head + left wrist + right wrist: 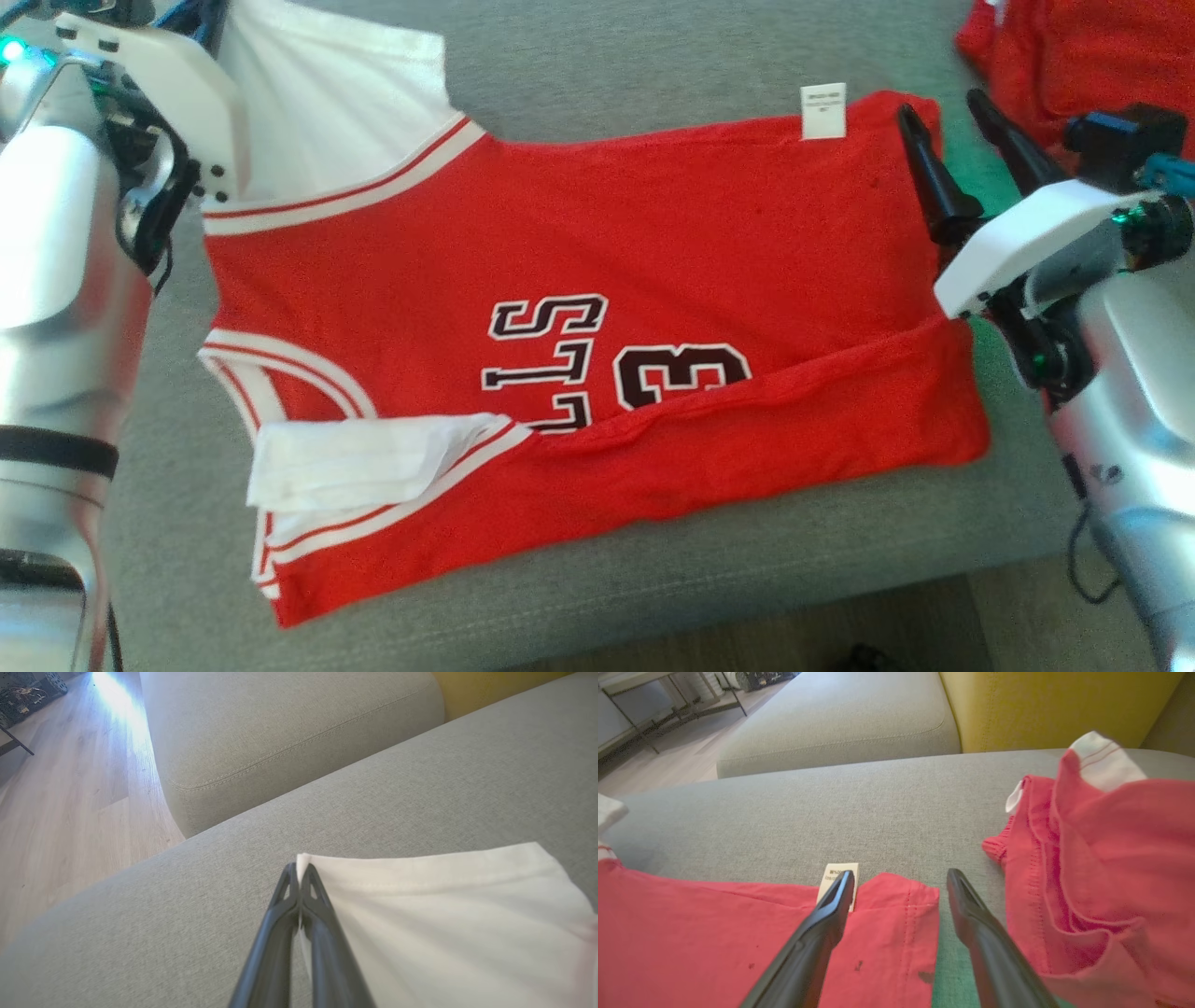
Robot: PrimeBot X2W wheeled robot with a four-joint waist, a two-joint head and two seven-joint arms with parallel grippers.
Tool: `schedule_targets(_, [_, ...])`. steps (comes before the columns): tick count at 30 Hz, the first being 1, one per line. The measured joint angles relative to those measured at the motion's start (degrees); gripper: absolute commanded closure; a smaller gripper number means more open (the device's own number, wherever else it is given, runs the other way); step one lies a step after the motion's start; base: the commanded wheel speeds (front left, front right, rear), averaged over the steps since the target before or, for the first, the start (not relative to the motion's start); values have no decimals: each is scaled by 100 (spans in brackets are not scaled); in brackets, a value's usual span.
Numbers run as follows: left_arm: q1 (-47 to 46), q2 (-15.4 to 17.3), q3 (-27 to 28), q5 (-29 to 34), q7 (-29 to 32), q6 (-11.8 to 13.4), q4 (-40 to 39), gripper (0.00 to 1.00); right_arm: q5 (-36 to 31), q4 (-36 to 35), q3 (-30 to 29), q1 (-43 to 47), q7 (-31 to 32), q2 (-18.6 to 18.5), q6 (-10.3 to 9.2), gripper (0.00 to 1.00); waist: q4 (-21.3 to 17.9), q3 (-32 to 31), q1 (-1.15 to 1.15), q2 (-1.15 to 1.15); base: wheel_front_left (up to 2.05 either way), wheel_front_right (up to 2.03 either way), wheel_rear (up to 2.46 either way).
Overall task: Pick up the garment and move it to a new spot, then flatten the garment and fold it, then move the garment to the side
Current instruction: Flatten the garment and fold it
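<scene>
Head view, near edge first: where is the jersey?

The red jersey [597, 280] lies flat across the grey cushion [635, 56]. Its lower strip is folded up over the black lettering and reaches close to the cushion's near edge. A white flap lies over the near left armhole.

And farther back?

A white label [823, 110] sticks out at the jersey's far edge. Toward the cushion's far left corner, a white sleeve of the jersey is spread out.

What are the left fingers doing?

In the left wrist view the left gripper [299, 873] is pressed together on the corner of that white cloth, and a sliver of it shows between the fingers. Beyond it are bare cushion, a second grey cushion [289, 728] and wooden floor [60, 788].

The right one?

The right gripper [941, 107] stands spread at the jersey's far right corner, holding nothing. In the right wrist view one finger [822, 924] lies over the red cloth beside the label, and the other is over bare cushion just off the jersey's edge. Whether they touch, I cannot tell. Another red garment [1074, 56] is bunched at the cushion's far right corner, with a yellow backrest [1055, 704] behind it.
</scene>
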Motion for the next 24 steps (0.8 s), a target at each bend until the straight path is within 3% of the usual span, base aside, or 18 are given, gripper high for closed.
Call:
schedule_targets(8, [18,-107,-35,-1,-162,68,-216,100,483,715,526,-462,82,-390,0,0,392,-1,0,0,0,0,0])
schedule_targets(21, [17,-182,-198,-62,-162,75,-332,100,1005,1650,1489,-1161,125,-672,0,0,531,168,0,0,0,0,0])
schedule_targets(22, [17,-183,-202,-64,-162,75,-331,100,1082,1681,1586,-1192,158,-673,0,54,537,171,0,0,0,0,0])
schedule_targets(23, [17,-183,-204,-90,-162,75,-330,100,1178,1682,1680,-1217,192,-676,0,100,543,172,0,0,0,0,0])
schedule_targets(24, [17,-182,-205,-116,-162,75,-327,100,1278,1680,1769,-1250,229,-683,0,100,549,173,0,0,0,0,0])
